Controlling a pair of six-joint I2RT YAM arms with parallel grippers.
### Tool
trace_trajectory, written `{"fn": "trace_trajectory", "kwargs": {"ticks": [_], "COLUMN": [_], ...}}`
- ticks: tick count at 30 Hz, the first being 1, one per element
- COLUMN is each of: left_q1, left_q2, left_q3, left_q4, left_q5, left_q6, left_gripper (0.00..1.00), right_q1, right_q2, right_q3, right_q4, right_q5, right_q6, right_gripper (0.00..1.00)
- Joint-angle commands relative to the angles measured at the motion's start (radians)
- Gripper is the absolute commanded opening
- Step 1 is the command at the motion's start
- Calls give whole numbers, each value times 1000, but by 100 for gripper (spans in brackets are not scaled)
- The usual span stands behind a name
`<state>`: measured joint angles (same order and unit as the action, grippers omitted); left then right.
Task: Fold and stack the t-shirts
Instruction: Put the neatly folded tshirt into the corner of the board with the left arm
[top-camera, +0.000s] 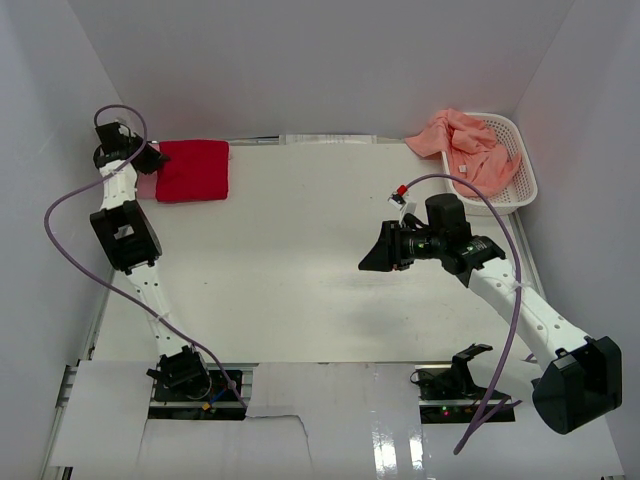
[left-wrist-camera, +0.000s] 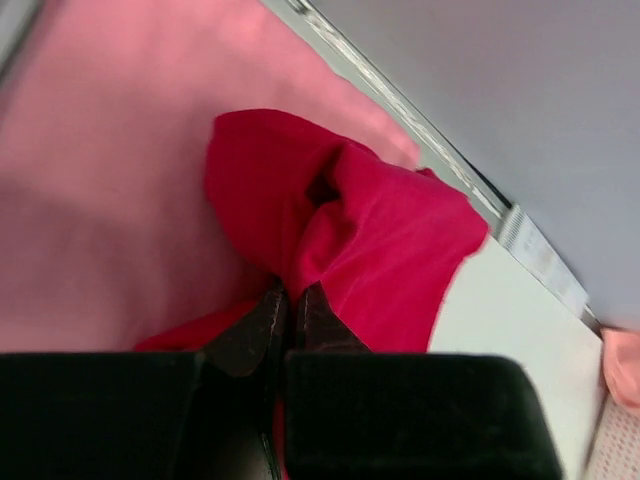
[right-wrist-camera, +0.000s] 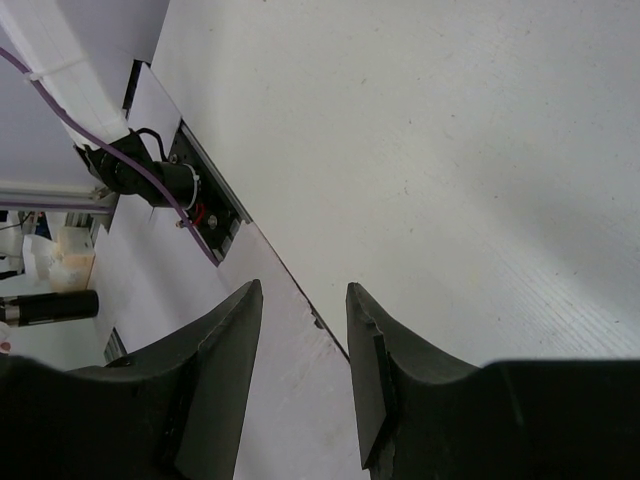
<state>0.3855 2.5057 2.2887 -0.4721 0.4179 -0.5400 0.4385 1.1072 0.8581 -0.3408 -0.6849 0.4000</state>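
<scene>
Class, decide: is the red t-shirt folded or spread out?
Folded: the red t-shirt forms a compact rectangle, with no sleeves showing.

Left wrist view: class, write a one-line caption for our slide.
Left gripper pinching a bunched fold of the red t-shirt, which lies on the pink t-shirt.

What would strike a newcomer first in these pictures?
The bright red t-shirt, folded at the table's far left corner on a light pink t-shirt, with the left gripper shut on a bunched fold of it. Next, salmon-orange t-shirts spilling from the white basket at far right, while the right gripper hangs open over the table.
</scene>
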Motion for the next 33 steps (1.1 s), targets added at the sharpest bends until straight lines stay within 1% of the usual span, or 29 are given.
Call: {"fn": "trace_trajectory", "kwargs": {"ticks": [1, 7, 8, 9, 11, 14, 15, 16, 17, 19, 21, 23, 24, 25, 27, 30, 31, 32, 33], "left_q1": [10, 12, 12, 12, 12, 12, 12, 10, 9, 3, -7, -11, -11, -11, -16, -46, -62, -94, -109], "left_q2": [-47, -77, -88, -93, -88, -76, -74, -76, -79, -103, -146, -180, -201, -246, -298, -439, -483, -577, -626], "left_q3": [8, 25, 28, 29, 52, 75, 77, 77, 71, 46, 26, 26, 22, 5, -27, -151, -237, -283, -331], "left_q4": [27, 24, 26, 26, 24, 30, 35, 39, 59, 75, 93, 89, 87, 86, 85, 84, 82, 82, 82], "left_q5": [-96, -201, -218, -243, -249, -229, -222, -203, -189, -176, -188, -226, -229, -231, -215, -218, -237, -311, -350], "left_q6": [21, 48, 51, 54, 55, 48, 45, 37, 32, 29, 40, 52, 54, 57, 54, 57, 73, 98, 132], "left_gripper": [8, 8, 10, 18, 25, 41, 47, 56, 61, 69, 71, 82, 93, 98, 98, 98, 98, 98, 98], "right_q1": [-4, -4, -4, -4, -4, -4, -4, -4, -4, -4, -4, -4, -3, -3, -3, -3, -3, -1, -1], "right_q2": [-23, -21, -20, -20, -21, -23, -24, -27, -29, -36, -40, -40, -40, -41, -43, -33, -29, -21, -18], "right_q3": [-1, -17, -19, -25, -27, -30, -28, -22, -22, -24, -28, -33, -36, -34, -31, -8, 1, 19, 27], "right_q4": [17, 25, 29, 36, 45, 43, 39, 27, 23, 17, 17, 20, 25, 28, 25, 8, 0, -7, -15], "right_q5": [-25, -28, -30, -34, -38, -38, -39, -36, -33, -22, -9, -8, -13, -13, -7, 8, 16, 30, 39], "right_q6": [7, 14, 16, 23, 28, 30, 30, 28, 26, 23, 20, 22, 23, 25, 22, -1, -10, -19, -36], "right_gripper": [45, 45, 45, 45, 46, 45, 45, 45, 46, 45, 46, 46, 46, 46, 46, 46, 46, 46, 46]}}
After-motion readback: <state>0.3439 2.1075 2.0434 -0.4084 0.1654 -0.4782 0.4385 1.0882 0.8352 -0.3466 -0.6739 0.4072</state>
